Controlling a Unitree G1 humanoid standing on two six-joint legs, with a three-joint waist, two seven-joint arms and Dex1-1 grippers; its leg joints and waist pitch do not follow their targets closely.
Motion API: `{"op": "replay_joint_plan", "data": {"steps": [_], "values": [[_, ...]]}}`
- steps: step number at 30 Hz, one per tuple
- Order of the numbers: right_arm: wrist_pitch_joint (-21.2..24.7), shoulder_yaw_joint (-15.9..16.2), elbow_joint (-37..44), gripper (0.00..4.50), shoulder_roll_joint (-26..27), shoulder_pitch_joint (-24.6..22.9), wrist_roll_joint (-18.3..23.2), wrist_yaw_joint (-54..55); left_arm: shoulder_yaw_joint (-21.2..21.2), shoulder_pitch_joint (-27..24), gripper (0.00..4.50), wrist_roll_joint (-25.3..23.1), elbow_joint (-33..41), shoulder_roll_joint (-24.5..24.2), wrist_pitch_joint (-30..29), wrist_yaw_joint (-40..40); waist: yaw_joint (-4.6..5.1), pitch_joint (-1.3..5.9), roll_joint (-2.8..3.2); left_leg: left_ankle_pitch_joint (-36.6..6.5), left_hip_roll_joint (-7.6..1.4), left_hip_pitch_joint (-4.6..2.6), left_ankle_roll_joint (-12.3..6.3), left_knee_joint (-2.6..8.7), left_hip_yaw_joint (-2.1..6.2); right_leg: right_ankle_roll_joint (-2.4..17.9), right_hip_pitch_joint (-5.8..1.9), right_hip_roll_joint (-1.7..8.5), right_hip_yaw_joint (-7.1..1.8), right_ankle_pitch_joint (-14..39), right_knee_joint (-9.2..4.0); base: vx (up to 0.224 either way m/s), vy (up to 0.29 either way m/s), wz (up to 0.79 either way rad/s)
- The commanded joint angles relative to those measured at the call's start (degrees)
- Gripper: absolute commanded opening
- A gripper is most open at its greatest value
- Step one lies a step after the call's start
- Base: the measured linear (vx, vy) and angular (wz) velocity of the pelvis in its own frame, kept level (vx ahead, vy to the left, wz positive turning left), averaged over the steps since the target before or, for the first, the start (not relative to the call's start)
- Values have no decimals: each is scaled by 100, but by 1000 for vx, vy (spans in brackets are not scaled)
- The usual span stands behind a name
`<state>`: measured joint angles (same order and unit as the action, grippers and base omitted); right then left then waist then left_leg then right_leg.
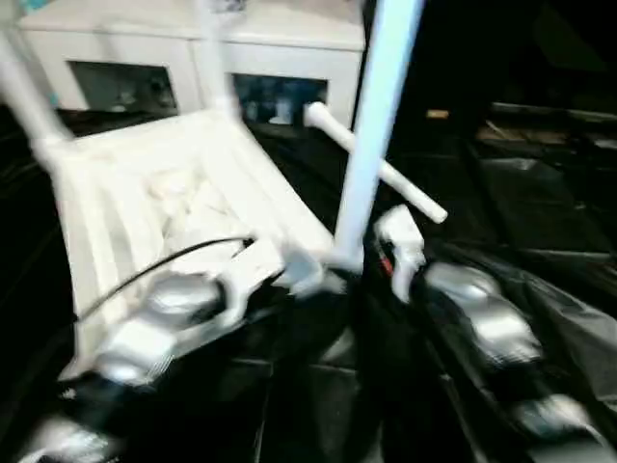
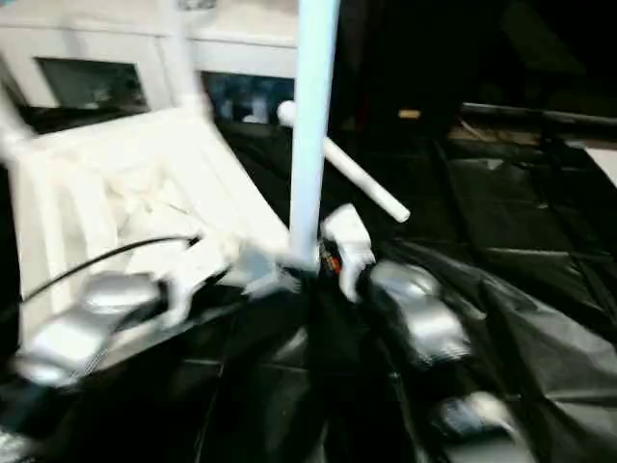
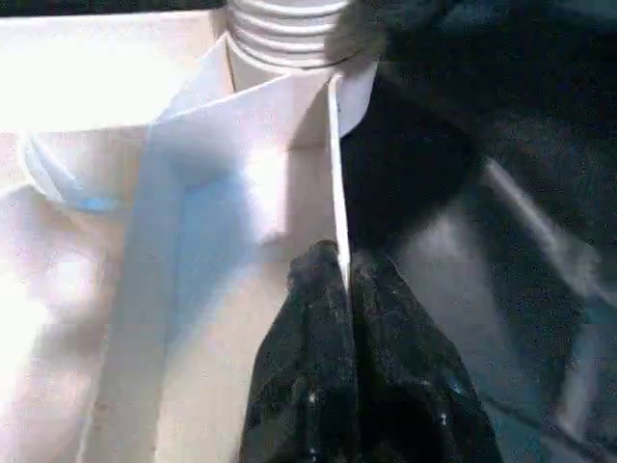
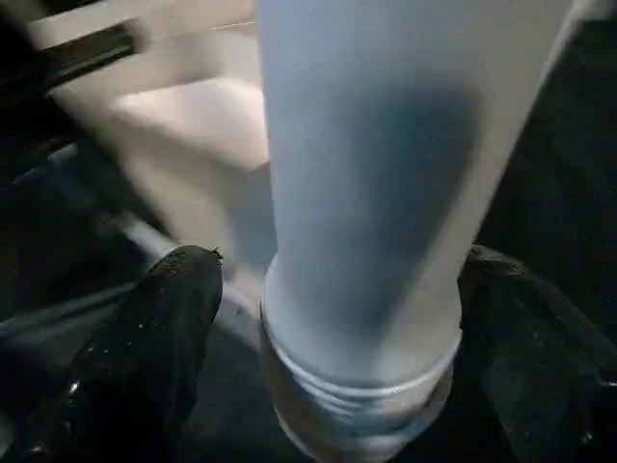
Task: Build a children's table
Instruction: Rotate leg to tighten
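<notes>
Upturned tabletop (image 1: 164,193) on black floor sheeting (image 1: 540,222), upright leg (image 1: 371,135) in near corner socket. Left tool (image 3: 344,275) pinched on thin rim wall; right tool (image 4: 337,289) spread apart astride leg base. Light, stiff, slick plastic; best gripped low near socket.

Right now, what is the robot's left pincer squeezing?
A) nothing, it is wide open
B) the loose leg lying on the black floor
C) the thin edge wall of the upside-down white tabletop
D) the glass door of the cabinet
C: in the left wrist view the two black fingers of the left pincer are shut on the thin wall of the tabletop, just below the corner socket where a leg stands.
</notes>
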<state>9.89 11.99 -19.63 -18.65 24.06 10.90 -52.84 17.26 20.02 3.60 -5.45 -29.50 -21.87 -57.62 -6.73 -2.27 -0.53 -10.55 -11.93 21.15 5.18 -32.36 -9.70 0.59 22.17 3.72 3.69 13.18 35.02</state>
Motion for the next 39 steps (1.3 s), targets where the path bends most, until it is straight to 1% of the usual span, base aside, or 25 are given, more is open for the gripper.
{"op": "replay_joint_plan", "data": {"steps": [1, 3, 4, 5, 6, 7, 8, 9, 11, 12, 13, 17, 18, 21, 22, 23, 24, 25, 29, 36, 39], "values": [[97, 271, 368, 397, -122, -121, 132, -490, 34, 40, 0, 334, 309, 0, 367, -505, 27, 306, 47, -531, -147, -90, -261, 316, 7, 1150, -297, 360, -267, -643, -291, 0, 0, 0], [55, 313, 450, 397, -183, -169, 136, -630, -26, 18, 0, 433, 312, -72, 395, -641, 29, 294, 46, -635, -150, -94, -217, 316, -2, 1165, -281, 366, -274, -485, -295, 0, 0, 0], [60, 305, 473, 397, -184, -185, 136, -674, -58, 1, 0, 458, 314, -111, 416, -685, 39, 291, 41, -663, -147, -85, -206, 323, 4, 1176, -288, 369, -272, -434, -296, 0, 0, 0], [63, 303, 478, 397, -184, -188, 137, -681, -63, -3, 0, 461, 315, -118, 421, -693, 36, 297, 43, -690, -151, -96, -181, 320, 2, 1191, -280, 376, -276, -354, -299, 0, 0, 0], [48, 322, 492, 397, -209, -204, 112, -735, -83, -12, 0, 480, 312, -153, 433, -718, 34, 297, 31, -692, -149, -101, -178, 317, -1, 1201, -277, 374, -277, -336, -300, 0, 0, 0], [24, 342, 467, 397, -225, -213, 81, -774, -103, -27, 0, 497, 310, -187, 451, -743, 29, 300, 35, -678, -145, -103, -179, 308, -4, 1219, -275, 375, -281, -333, -292, 0, 0, 0], [-26, 384, 415, 397, -254, -224, 32, -833, -126, -49, 0, 530, 313, -233, 449, -790, 25, 302, 30, -642, -146, -88, -182, 307, 0, 1228, -285, 382, -280, -350, -285, 0, 0, 0], [-64, 403, 364, 397, -258, -222, 6, -847, -132, -60, 0, 538, 319, -244, 437, -805, 29, 304, 13, -589, -140, -78, -187, 302, 1, 1220, -294, 376, -278, -395, -275, 0, 0, 0], [-92, 427, 306, 397, -263, -217, -27, -835, -132, -67, 0, 526, 305, -260, 481, -823, 29, 315, 24, -483, -135, -85, -209, 288, 2, 1236, -292, 371, -278, -520, -258, 0, 0, 0], [-109, 423, 239, 379, -241, -205, -38, -806, -130, -71, 0, 523, 296, -265, 491, -828, 28, 319, 21, -444, -131, -81, -221, 281, 1, 1245, -296, 369, -279, -577, -252, 0, 0, 0], [-120, 418, 194, 379, -225, -197, -44, -788, -129, -71, 0, 525, 291, -268, 490, -830, 26, 324, 15, -396, -128, -79, -243, 272, 0, 1265, -299, 369, -278, -657, -244, 0, 0, 0], [-141, 408, 73, 336, -176, -198, -113, -738, -144, -75, 0, 522, 285, -268, 494, -865, 21, 341, 15, -259, -121, -75, -311, 248, 3, 1331, -304, 361, -267, -885, -209, 0, 0, 0], [-129, 404, 55, 336, -172, -201, -123, -716, -147, -74, 0, 521, 282, -267, 493, -870, 18, 343, 15, -252, -120, -76, -321, 245, 2, 1333, -307, 360, -267, -901, -208, 0, 0, 0], [-172, 403, -19, 314, -170, -196, -161, -703, -149, -73, 0, 532, 276, -278, 500, -877, 10, 332, 23, -364, -128, -75, -307, 249, 5, 1327, -304, 373, -269, -732, -215, 0, 0, 0], [-202, 398, -67, 298, -169, -184, -166, -687, -148, -76, 0, 539, 277, -289, 500, -882, 12, 328, 19, -400, -128, -73, -293, 249, 5, 1322, -302, 373, -270, -671, -221, 0, 0, 0], [-225, 393, -105, 298, -165, -173, -170, -682, -148, -76, 0, 539, 274, -294, 502, -887, 11, 321, 32, -507, -132, -74, -255, 258, 8, 1309, -300, 381, -270, -509, -232, 0, 0, 0], [-239, 391, -127, 287, -163, -167, -174, -679, -148, -77, 0, 539, 272, -297, 503, -890, 15, 318, 28, -565, -133, -75, -236, 260, 6, 1300, -296, 381, -271, -427, -239, 0, 0, 0], [-302, 396, -185, 280, -162, -164, -212, -677, -150, -79, 0, 534, 271, -306, 503, -902, 15, 315, 35, -644, -140, -80, -191, 264, 11, 1286, -292, 385, -272, -299, -244, 0, 0, 0], [-352, 400, -230, 271, -158, -181, -245, -698, -154, -78, 0, 524, 263, -316, 506, -920, 23, 319, 34, -672, -135, -77, -154, 257, 15, 1284, -293, 378, -278, -293, -233, 0, 0, 0], [-443, 431, -391, 267, -148, -236, -274, -696, -148, -87, 0, 550, 265, -338, 463, -967, 27, 330, 31, -611, -126, -69, -192, 238, 15, 1320, -295, 371, -273, -449, -213, 0, 0, 0], [-394, 382, -564, 266, -78, -252, -288, -557, -143, -105, 0, 569, 266, -343, 422, -987, 34, 335, 31, -587, -122, -65, -208, 232, 16, 1331, -300, 374, -274, -473, -207, 0, 0, 0]]}}
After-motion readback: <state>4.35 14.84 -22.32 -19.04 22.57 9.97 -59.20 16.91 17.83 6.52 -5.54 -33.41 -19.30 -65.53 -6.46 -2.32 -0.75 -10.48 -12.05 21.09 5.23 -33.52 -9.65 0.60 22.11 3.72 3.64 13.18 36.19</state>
